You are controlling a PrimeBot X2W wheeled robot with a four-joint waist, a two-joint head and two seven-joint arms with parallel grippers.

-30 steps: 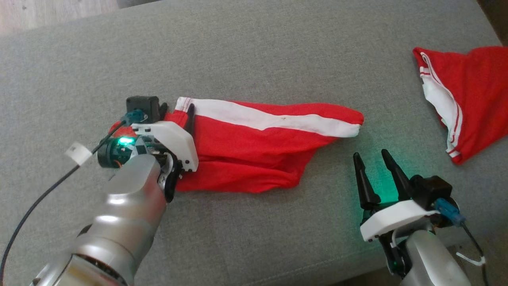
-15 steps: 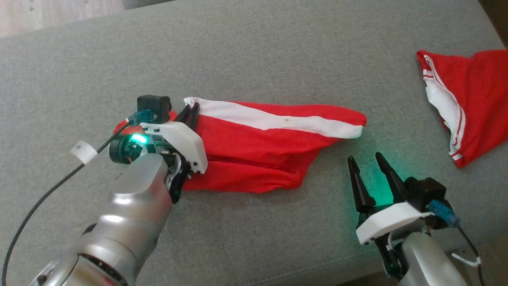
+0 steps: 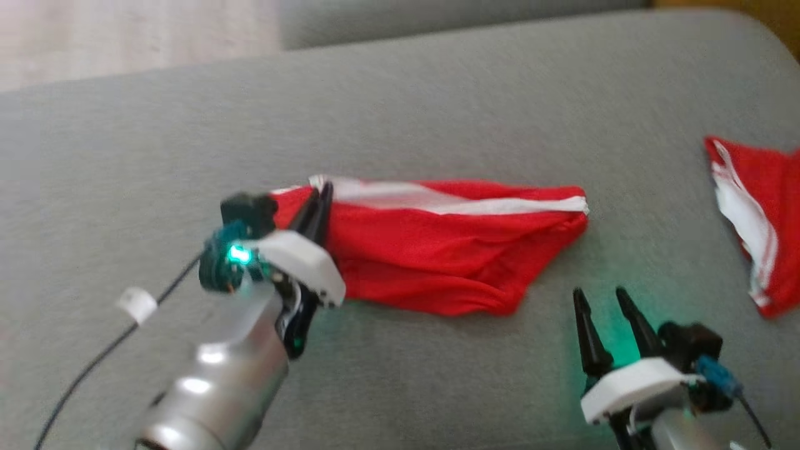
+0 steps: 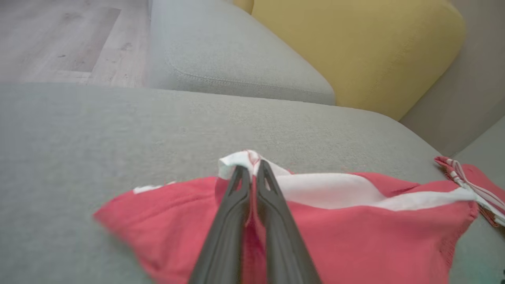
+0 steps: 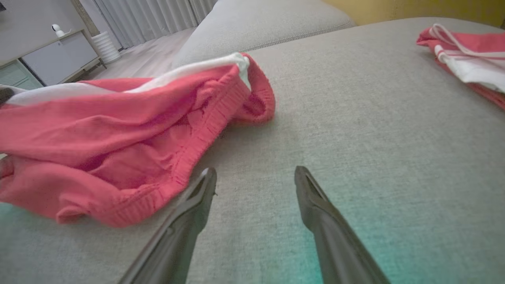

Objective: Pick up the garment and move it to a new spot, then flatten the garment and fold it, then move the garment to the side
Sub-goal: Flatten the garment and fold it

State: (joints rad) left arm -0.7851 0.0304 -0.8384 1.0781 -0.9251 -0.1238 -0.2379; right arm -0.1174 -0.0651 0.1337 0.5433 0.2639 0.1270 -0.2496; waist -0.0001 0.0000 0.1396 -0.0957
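Nearest the camera, at the lower right of the head view, the right gripper (image 3: 599,292) is sitting low over a grey sofa seat (image 3: 437,112). Its two long dark fingers are standing wide apart and gripping nothing. A green glow is falling on the upholstery around it. In its wrist view, bare grey fabric is showing between the fingertips, and a ribbed red hem is lying close beside one finger; whether they are touching cannot be told.

At the lower left, a silver forearm (image 3: 219,387) is reaching forward, with a green light shining at the wrist. A dark cable (image 3: 81,381) carrying a white tag (image 3: 136,304) is trailing away from it. The left gripper (image 3: 322,187) is pinching the garment (image 3: 437,262) at its left end. Its fingers are drawn almost together with a fold of red and white cloth caught between them, and a small white corner is poking out past the fingertips.

The garment is lying across the middle of the seat, stretching from the left gripper toward the right. A white band is running along its far edge, and the red cloth is bunching in soft folds on the near side.

Further right, at the picture's edge and well apart, a second red and white piece of clothing (image 3: 769,231) is lying on the same seat. Beyond the seat, the left wrist view is showing another grey cushion (image 4: 236,59), a yellow cushion (image 4: 355,47) behind it, and a pale wooden floor (image 4: 59,39) at the far left.
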